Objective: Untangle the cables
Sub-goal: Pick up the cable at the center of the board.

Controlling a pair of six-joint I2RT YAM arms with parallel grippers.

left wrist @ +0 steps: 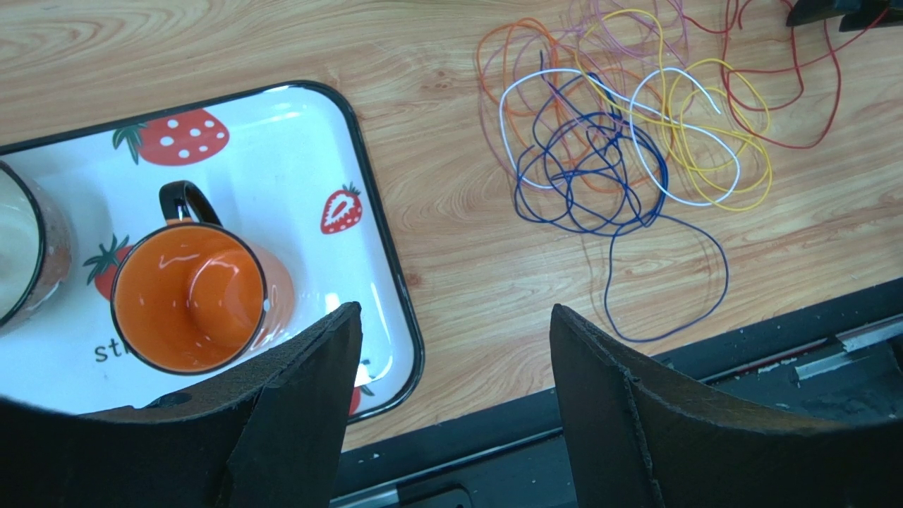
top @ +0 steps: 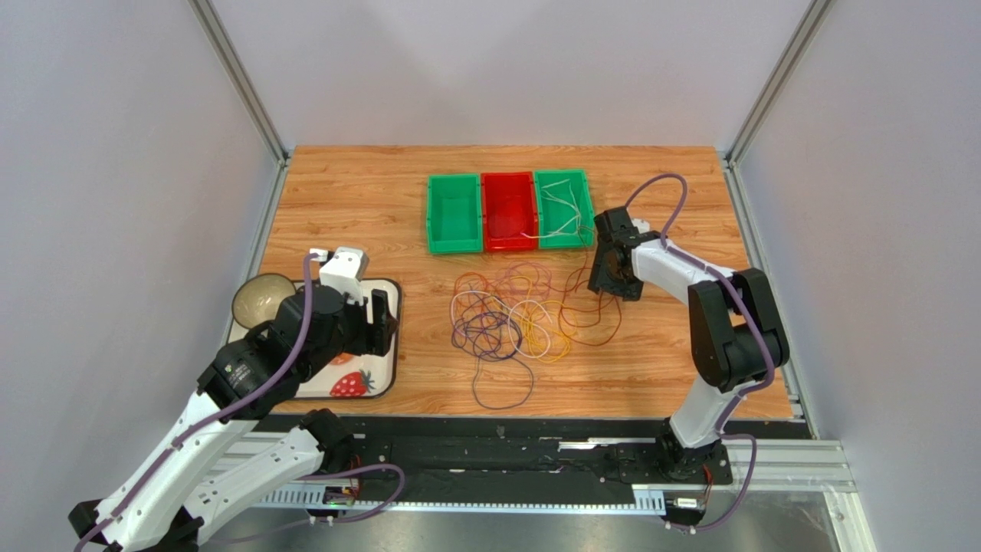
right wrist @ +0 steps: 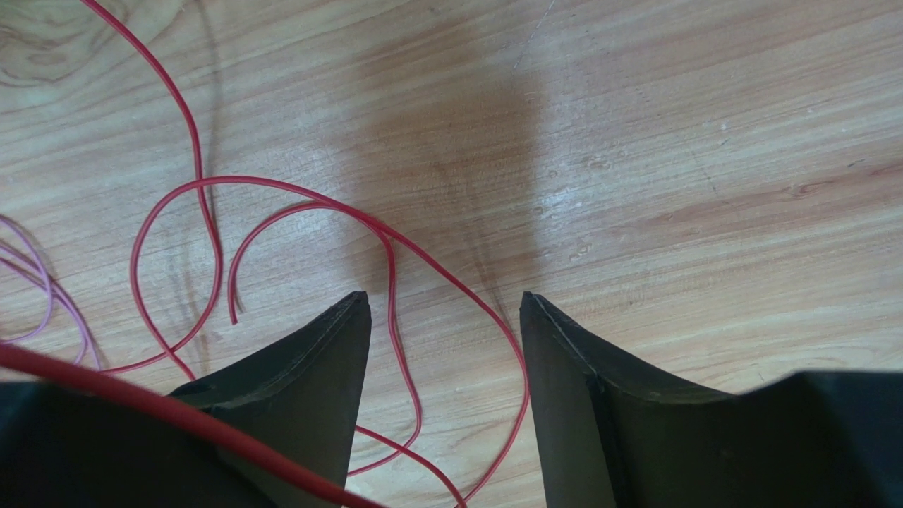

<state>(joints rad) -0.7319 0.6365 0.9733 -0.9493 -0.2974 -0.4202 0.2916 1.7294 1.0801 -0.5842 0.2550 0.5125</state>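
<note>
Thin glossy cables [top: 512, 322], purple, yellow, white, red loops, are lying tangled on wood-grain tabletop [top: 345, 196] right of the strawberry-print tray [left wrist: 371, 212]. Left gripper [left wrist: 454, 318] is hovering over that tray's near corner, jaws wide, empty. Right gripper [right wrist: 443, 307], beyond the tangle, is gaping too, a red strand [right wrist: 392, 275] running loose between its jaws. Tray lettering showing only "st".

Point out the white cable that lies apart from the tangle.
In the top view, the white cable lies in the right-hand green bin at the far side of the table, one end trailing into the red bin beside it.
</note>
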